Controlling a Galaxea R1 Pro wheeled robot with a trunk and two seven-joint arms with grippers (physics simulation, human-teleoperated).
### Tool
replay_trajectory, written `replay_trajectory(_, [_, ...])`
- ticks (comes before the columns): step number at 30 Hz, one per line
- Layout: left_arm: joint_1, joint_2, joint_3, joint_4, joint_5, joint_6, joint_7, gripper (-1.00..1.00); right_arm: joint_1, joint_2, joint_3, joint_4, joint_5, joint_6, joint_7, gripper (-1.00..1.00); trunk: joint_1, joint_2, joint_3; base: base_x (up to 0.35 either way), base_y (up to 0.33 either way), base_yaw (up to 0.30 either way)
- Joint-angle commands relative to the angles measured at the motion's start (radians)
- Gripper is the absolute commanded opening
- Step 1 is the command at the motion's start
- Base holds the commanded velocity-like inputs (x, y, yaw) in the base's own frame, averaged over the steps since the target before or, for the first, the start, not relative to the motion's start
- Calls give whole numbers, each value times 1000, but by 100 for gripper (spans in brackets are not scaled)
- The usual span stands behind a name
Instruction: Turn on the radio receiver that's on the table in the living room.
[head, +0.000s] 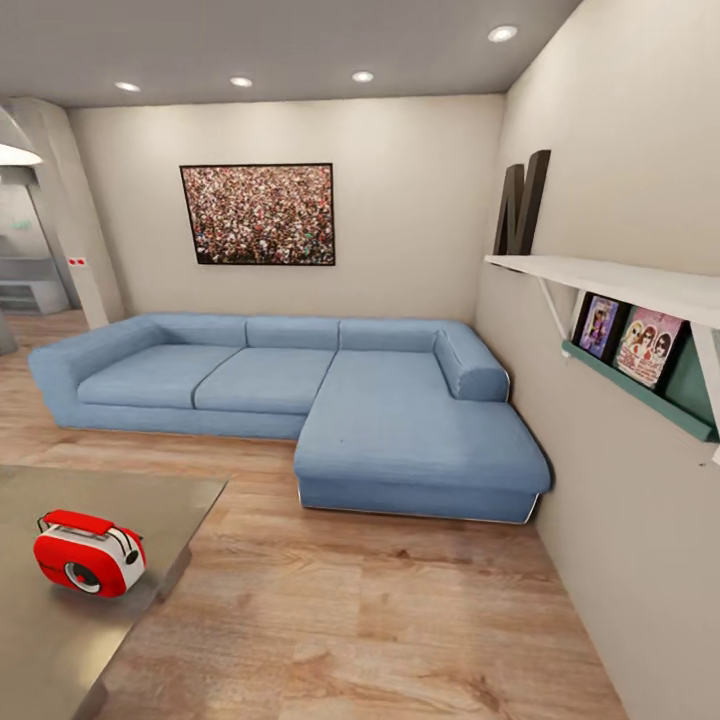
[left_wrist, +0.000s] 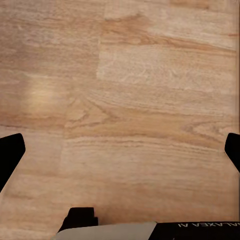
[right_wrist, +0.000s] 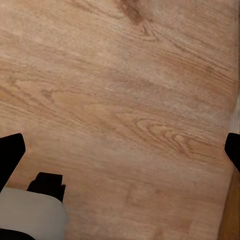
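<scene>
Approach was the step in hand, as I judged it: the radio receiver (head: 88, 553) sat low at the left edge of the head view, off to the robot's left and not yet squarely in front. To do this well, the base would need to turn left and close in until the receiver lay centred and within easy reach of one arm, stopping short of the table (head: 170, 500) edge so the trunk did not bump it. Only then should an arm be raised from its hanging pose.

The left pincer (left_wrist: 120, 150) and the right pincer (right_wrist: 120, 150) both pointed down at the wooden floor (head: 380, 620), each with its dark fingertips at opposite edges of its wrist view, so both stood wide apart and held nothing.

The receiver rested on the grey-beige table top, near the table's far right corner as the head camera saw it. It was a small rounded red box with white trim, a thin red handle arched over its top, and a round dark dial on its front face. It stood upright, angled slightly, with its face turned toward the robot. Beyond it lay the blue sofa (head: 300, 400).
</scene>
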Motion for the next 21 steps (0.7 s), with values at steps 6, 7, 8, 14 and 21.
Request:
replay_trajectory(6, [0, 0, 0, 0, 0, 0, 0, 100, 0, 0, 0, 0, 0, 0, 0, 100, 0, 0, 0, 299, -154, 0])
replay_trajectory(7, [0, 0, 0, 0, 0, 0, 0, 100, 0, 0, 0, 0, 0, 0, 0, 100, 0, 0, 0, 299, -154, 0])
replay_trajectory(8, [0, 0, 0, 0, 0, 0, 0, 100, 0, 0, 0, 0, 0, 0, 0, 100, 0, 0, 0, 299, -154, 0])
replay_trajectory(14, [0, 0, 0, 0, 0, 0, 0, 100, 0, 0, 0, 0, 0, 0, 0, 100, 0, 0, 0, 299, -154, 0])
replay_trajectory(21, [0, 0, 0, 0, 0, 0, 0, 100, 0, 0, 0, 0, 0, 0, 0, 100, 0, 0, 0, 301, -145, 0])
